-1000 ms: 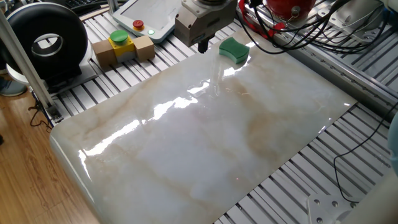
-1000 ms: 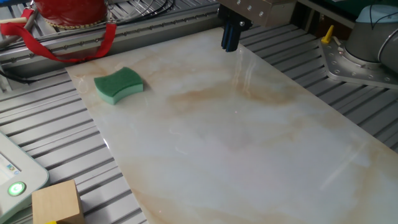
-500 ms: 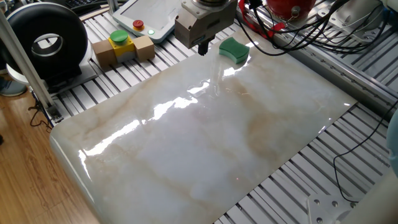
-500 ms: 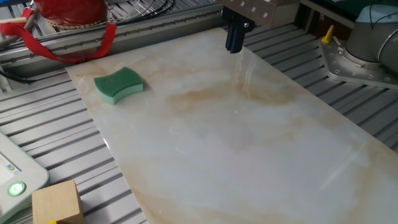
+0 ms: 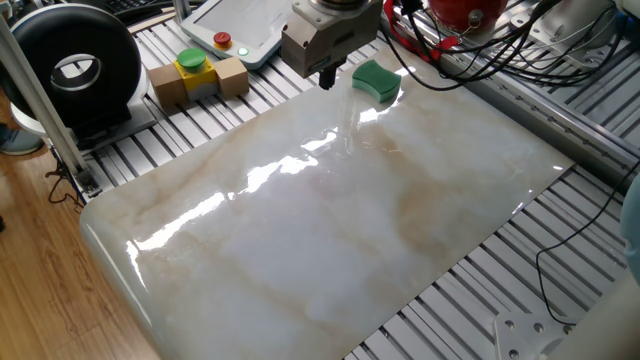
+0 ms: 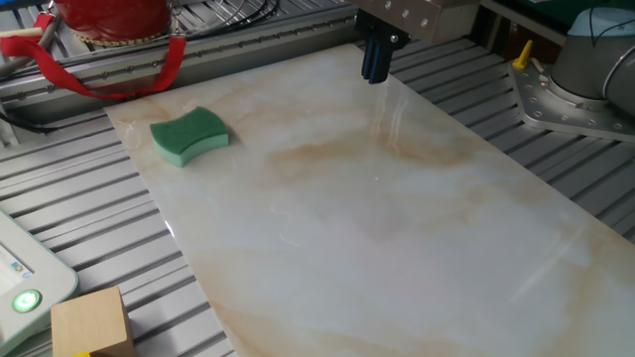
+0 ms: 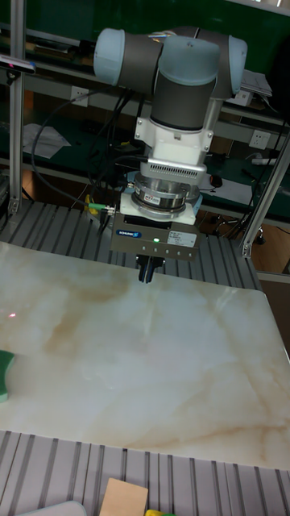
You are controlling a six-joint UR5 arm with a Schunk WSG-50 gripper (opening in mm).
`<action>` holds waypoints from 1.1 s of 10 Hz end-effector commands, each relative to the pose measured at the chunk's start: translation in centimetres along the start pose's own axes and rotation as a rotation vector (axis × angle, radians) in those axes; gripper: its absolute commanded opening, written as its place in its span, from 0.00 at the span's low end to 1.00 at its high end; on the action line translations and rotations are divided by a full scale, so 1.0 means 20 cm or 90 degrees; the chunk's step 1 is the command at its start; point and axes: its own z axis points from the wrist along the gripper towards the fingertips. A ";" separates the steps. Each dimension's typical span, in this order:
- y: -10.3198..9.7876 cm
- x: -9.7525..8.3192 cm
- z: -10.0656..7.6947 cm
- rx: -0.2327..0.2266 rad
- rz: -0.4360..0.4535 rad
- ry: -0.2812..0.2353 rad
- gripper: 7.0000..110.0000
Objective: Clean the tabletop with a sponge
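The green sponge (image 5: 376,81) lies flat at a corner of the marble tabletop (image 5: 330,220), also seen as the sponge (image 6: 190,136) in the other fixed view and the sponge (image 7: 4,375) at the left edge of the tall view. My gripper (image 6: 375,69) hangs high above the tabletop's edge (image 6: 397,228), well apart from the sponge. Its dark fingers are pressed together with nothing between them. In the tall view the gripper (image 7: 146,271) points straight down over the tabletop's (image 7: 145,371) far edge.
A cardboard box with a yellow-and-green button (image 5: 197,73) and a white pendant (image 5: 235,25) sit on the ribbed aluminium frame. A red object with cables (image 6: 99,30) lies beyond the sponge. A black round device (image 5: 70,70) stands at the left. The arm's base (image 6: 585,69) is at the right.
The gripper shifted slightly along the tabletop's edge, away from the sponge, between the oldest frames and half a second ago. Since then it has stayed still. The sponge has not moved.
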 end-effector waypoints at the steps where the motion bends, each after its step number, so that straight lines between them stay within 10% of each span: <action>1: 0.02 0.00 0.00 -0.013 0.001 -0.002 0.00; 7: 0.01 0.07 0.00 -0.005 0.003 0.037 0.00; 11: 0.05 -0.06 0.00 -0.027 -0.034 -0.033 0.00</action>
